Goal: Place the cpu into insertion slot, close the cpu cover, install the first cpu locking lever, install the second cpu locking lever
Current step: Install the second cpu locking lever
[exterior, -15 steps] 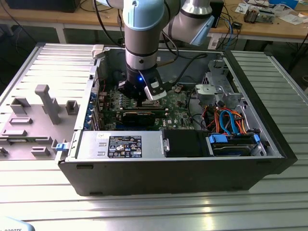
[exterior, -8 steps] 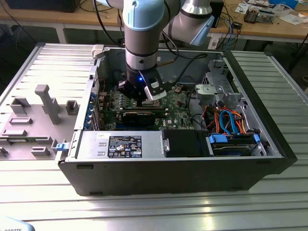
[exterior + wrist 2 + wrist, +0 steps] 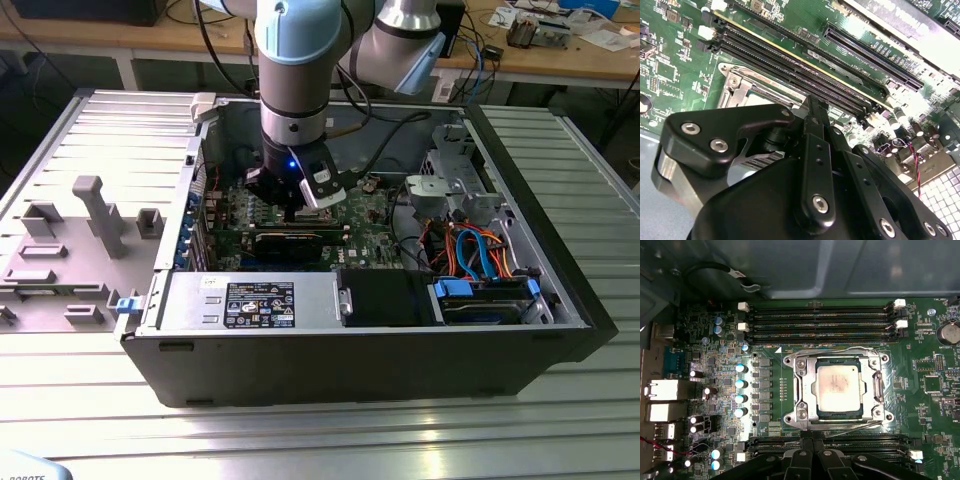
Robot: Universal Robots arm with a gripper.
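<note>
Cpu [image 3: 838, 391] seated under closed cpu cover [image 3: 877, 385], memory slots [image 3: 820, 322] alongside, fingers [image 3: 811, 450] closed, empty.

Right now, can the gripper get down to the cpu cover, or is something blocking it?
Probably yes. The gripper hangs just beside the cpu cover, and the first wrist view shows open board between them, with no cable or card across the socket.

Cpu [image 3: 838, 389]: flat square chip, dull silver-grey top, seated level in the insertion slot [image 3: 816, 412], whose dark edge shows around it. Cpu cover [image 3: 876, 385]: thin silvery frame, lying flat over the chip's margins, chip top showing through its window. Thin wire levers run along the frame's edges. All sits mid-board, between two banks of long black memory slots.
</note>
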